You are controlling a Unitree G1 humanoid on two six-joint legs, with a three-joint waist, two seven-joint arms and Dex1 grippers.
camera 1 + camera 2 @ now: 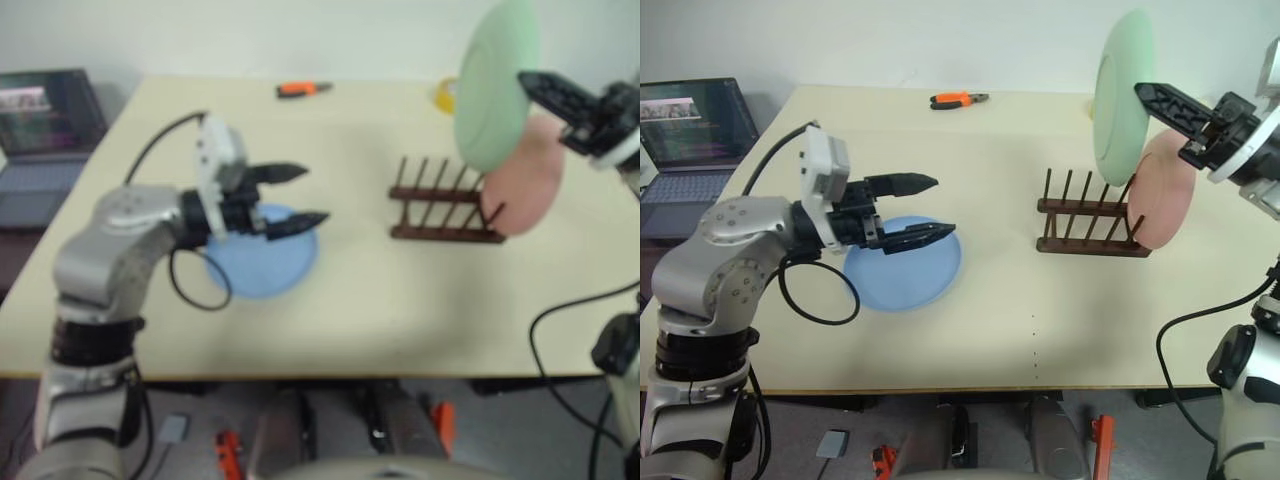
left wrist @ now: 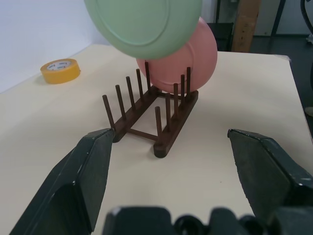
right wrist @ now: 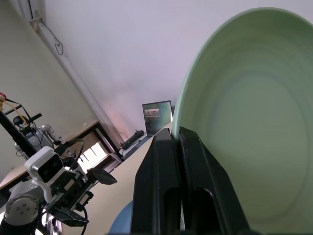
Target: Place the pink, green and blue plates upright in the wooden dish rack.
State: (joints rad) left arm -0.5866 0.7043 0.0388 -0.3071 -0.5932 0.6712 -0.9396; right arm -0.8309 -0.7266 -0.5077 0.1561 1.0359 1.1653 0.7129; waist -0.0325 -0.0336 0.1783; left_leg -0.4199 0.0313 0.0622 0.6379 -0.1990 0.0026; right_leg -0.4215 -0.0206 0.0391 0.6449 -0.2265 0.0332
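While the left gripper (image 1: 925, 207) gapes empty, the right gripper (image 1: 1143, 92) apparently pinches the green plate (image 1: 1122, 95).

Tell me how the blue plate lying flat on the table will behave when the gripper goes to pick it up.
The blue plate looks rigid, so it probably won't flex. It lies flat on the table, a shallow matte disc, so its low rim may be hard to get under and it may slide when nudged. Once stood on edge, being round, it could roll.

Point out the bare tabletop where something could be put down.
Free: the stretch between the blue plate and the wooden dish rack, and the near edge in front of both. Crowded: the rack's right end, where the pink plate stands and the green plate hangs.
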